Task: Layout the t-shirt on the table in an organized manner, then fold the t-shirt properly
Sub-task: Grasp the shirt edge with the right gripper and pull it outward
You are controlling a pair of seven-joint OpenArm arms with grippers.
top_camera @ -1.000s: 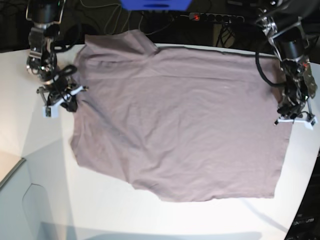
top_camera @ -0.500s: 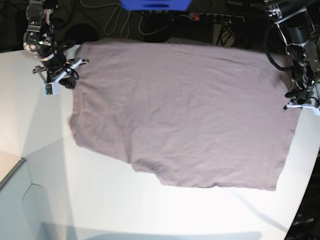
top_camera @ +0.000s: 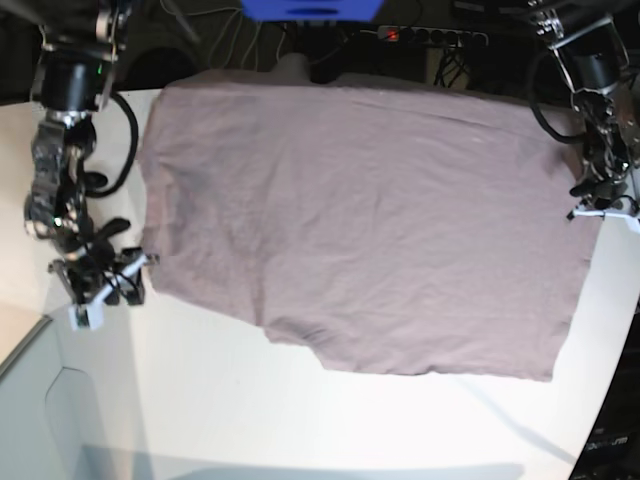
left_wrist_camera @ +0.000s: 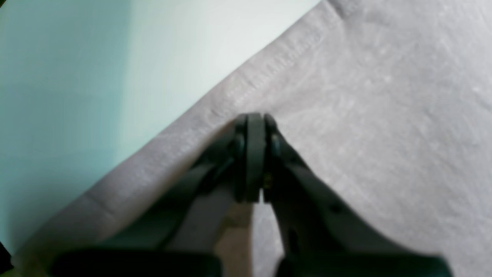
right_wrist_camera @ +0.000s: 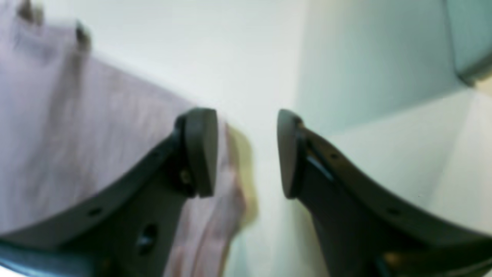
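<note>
The shirt [top_camera: 360,220] lies spread nearly flat on the table [top_camera: 250,420], covering most of the middle and far side, its far edge running along the table's 12 o'clock rim. Its near edge is uneven: it steps down from about 9 o'clock toward a lower corner at roughly 5 o'clock. Light wrinkles cross the cloth; no print shows.

The left gripper [top_camera: 600,205] sits at the shirt's 3 o'clock edge in the base view. In the left wrist view the left gripper [left_wrist_camera: 251,154] has its jaws pressed together, with no gap between the pads, right at the stitched hem of the shirt [left_wrist_camera: 365,115]. The hem runs diagonally from 7 o'clock to 1 o'clock, with bare table [left_wrist_camera: 96,57] beyond it at 10 o'clock. Cloth lies flat at the tips, so I cannot tell whether the jaws pinch the hem.

The right gripper [top_camera: 100,285] is at the shirt's 8 o'clock corner, just off the cloth. In the right wrist view the right gripper [right_wrist_camera: 246,154] has its jaws wide apart and holds nothing; white table [right_wrist_camera: 269,57] shows through the gap. The shirt [right_wrist_camera: 77,134] lies at 9 o'clock of the jaws, its edge passing behind one pad [right_wrist_camera: 201,150]. The view is blurred, so I cannot tell whether that pad touches the cloth.
</note>
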